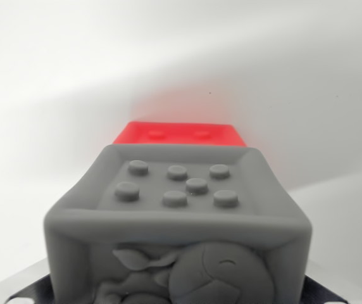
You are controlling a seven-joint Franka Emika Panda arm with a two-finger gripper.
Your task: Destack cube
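Observation:
A grey cube (178,215) fills the lower middle of the wrist view, very close to the camera. Its top face carries several round studs and its near face has a raised relief figure. Behind it, lower and farther off, a red cube (180,133) shows only its top face with two faint studs. My gripper (178,296) sits at the bottom edge. Only slivers of its dark fingers (32,292) show, pressed against the grey cube's two sides, so it is shut on that cube. The red cube's front is hidden by the grey one.
A plain white surface (48,158) spreads around both cubes, with a soft red glow reflected behind the red cube. A lighter band (345,196) crosses the wrist view's right.

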